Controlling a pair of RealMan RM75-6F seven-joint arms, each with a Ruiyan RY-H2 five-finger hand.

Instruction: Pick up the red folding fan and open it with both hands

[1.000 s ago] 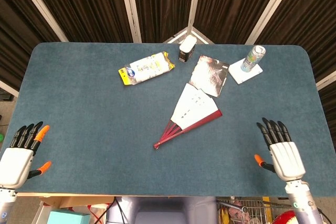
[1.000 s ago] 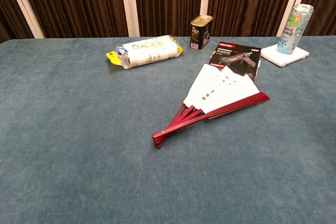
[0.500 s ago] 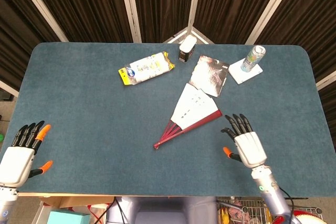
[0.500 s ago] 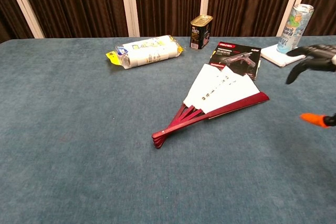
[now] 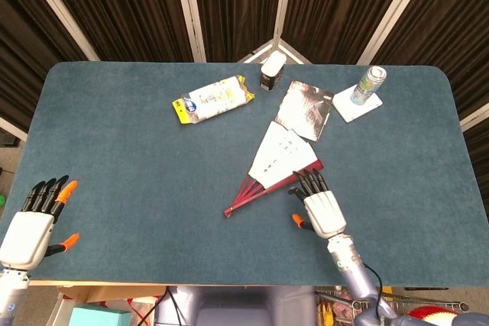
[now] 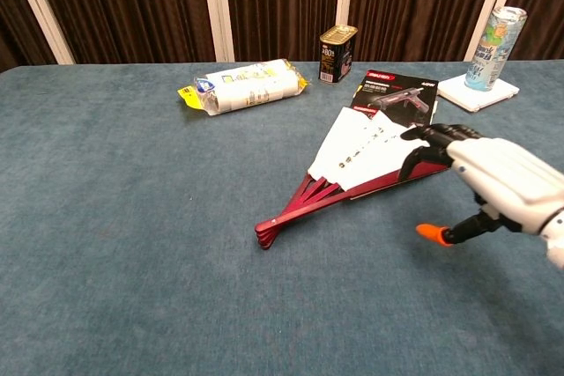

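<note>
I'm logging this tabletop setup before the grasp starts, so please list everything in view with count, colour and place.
table: one, blue-grey cloth top, fills both views
folding fan: one, red ribs with white leaf, partly spread, table centre
snack packet: one, white and yellow, far left of the fan
small tin: one, dark with light lid, far edge
booklet: one, dark and red, just beyond the fan
drink can: one, pale green, standing on a white coaster, far right
left hand: white, near-left edge, holding nothing
right hand: white, fingers spread, fingertips at the fan's red edge
</note>
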